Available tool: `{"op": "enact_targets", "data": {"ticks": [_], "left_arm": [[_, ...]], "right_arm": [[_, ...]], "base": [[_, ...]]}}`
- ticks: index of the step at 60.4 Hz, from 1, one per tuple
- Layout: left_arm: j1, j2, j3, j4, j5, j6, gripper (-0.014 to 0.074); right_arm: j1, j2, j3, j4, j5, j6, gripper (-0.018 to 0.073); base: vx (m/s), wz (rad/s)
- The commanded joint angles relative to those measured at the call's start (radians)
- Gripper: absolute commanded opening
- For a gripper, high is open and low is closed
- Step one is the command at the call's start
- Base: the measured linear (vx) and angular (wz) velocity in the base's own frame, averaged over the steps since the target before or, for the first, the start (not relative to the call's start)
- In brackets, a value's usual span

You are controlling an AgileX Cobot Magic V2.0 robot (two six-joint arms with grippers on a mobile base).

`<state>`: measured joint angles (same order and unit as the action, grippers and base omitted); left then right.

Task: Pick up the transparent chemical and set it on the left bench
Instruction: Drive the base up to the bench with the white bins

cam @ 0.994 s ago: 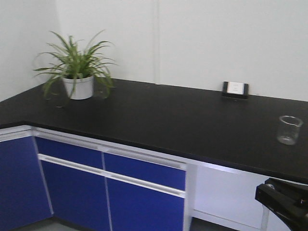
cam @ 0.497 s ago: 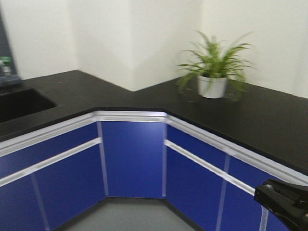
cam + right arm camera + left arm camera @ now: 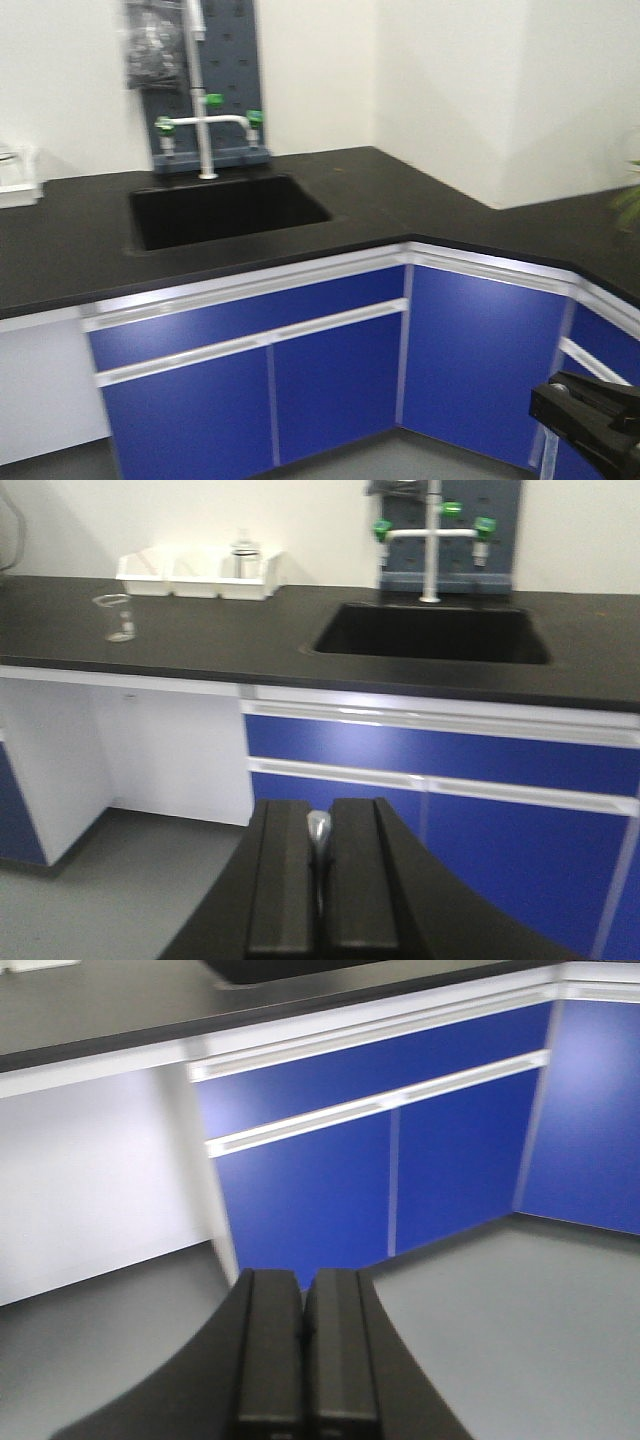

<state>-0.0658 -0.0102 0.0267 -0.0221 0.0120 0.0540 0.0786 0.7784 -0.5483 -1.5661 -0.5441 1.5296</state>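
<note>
My right gripper (image 3: 320, 806) is shut on the transparent chemical, a thin clear pipette whose rounded bulb (image 3: 319, 830) sticks out between the closed jaws. It hangs over the grey floor in front of the blue cabinets. The left bench (image 3: 180, 630), a matte black top with three white bins (image 3: 200, 575) against the wall, lies ahead to the left in the right wrist view. My left gripper (image 3: 303, 1278) is shut and empty, a little above bench height. A black part of my right arm (image 3: 590, 415) shows at the front view's bottom right.
A black sink (image 3: 225, 210) with a white, green-handled faucet (image 3: 205, 125) is set in the benchtop. A clear glass beaker (image 3: 118, 617) stands on the left bench before the bins. Blue cabinet doors (image 3: 330, 370) run below, turning a corner at right. A plant leaf (image 3: 630, 200) shows at far right.
The front view has swung left: from the bench with plant, socket and beaker, past the corner, to the sink and faucet. The arm part keeps its place in the frame.
</note>
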Motion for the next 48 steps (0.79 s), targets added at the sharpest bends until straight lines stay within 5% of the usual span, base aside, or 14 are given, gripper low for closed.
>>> {"op": "enact_targets", "data": {"ticks": [1, 48], "left_arm": [[-0.002, -0.019, 0.016, -0.001, -0.078, -0.008, -0.0003], [-0.002, -0.019, 0.016, -0.001, -0.078, -0.008, -0.0003]], "right_arm": [[0.000, -0.005, -0.030, 0.041, 0.002, 0.000, -0.0004], [0.000, -0.005, -0.030, 0.041, 0.003, 0.000, -0.0004]], "base": [[0.20, 0.67], [0.32, 0.69]]}}
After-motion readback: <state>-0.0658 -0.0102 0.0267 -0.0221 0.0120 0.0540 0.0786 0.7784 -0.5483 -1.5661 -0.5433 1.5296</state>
